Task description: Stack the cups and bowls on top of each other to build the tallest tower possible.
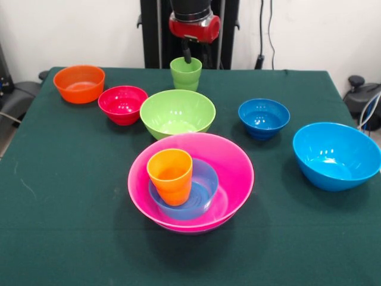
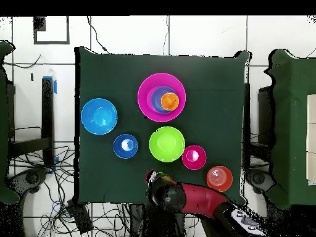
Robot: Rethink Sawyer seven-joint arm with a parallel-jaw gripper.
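Note:
The tower stands at the middle front: a wide pink bowl [image 1: 232, 173] [image 2: 145, 92] holds a small light-blue bowl [image 1: 199, 193], and an orange cup [image 1: 170, 176] [image 2: 169, 100] stands upright in that. A light green cup [image 1: 186, 74] stands upright at the table's far edge, behind the lime green bowl [image 1: 177, 112] [image 2: 166, 144]. My gripper [image 1: 187, 53] hangs right over the green cup with its lower end dipping into the cup's mouth. In the overhead view the arm [image 2: 185, 197] and the gripper hide the green cup.
Loose on the cloth are an orange bowl [image 1: 79, 83] [image 2: 219, 178], a red bowl [image 1: 122, 104] [image 2: 194, 157], a dark-blue bowl [image 1: 264, 118] [image 2: 126, 145] and a large sky-blue bowl [image 1: 336, 155] [image 2: 99, 115]. The green table [image 1: 71, 196] ends close behind the green cup.

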